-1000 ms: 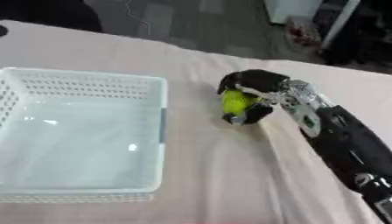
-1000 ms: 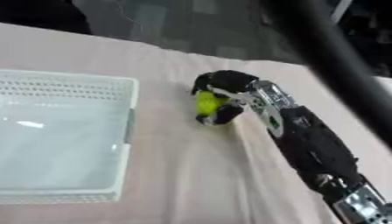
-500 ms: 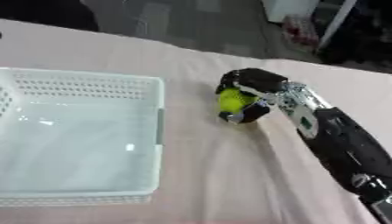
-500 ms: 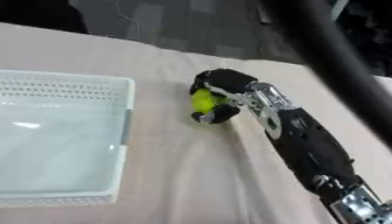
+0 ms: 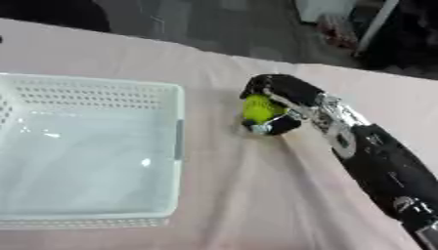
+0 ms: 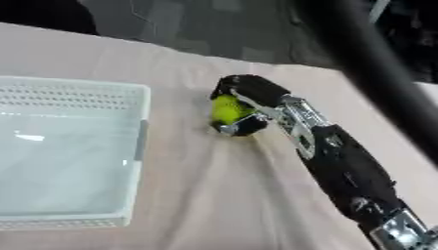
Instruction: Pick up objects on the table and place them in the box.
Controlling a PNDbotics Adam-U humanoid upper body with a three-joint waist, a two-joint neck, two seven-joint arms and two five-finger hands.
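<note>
Little has moved: the yellow-green ball [image 5: 257, 108] remains just right of the white basket [image 5: 174, 146], apart from its wall. Round and bright (partly hidden by black fingers [image 5: 275, 126]), it sits on the pink-clothed counter [image 5: 256, 195], with the right hand [image 5: 282, 97] curled round it.

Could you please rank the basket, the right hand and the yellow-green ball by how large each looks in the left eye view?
1. Basket, by far the largest.
2. Right hand, curled round the ball.
3. Ball, the smallest, partly hidden by the fingers.
</note>
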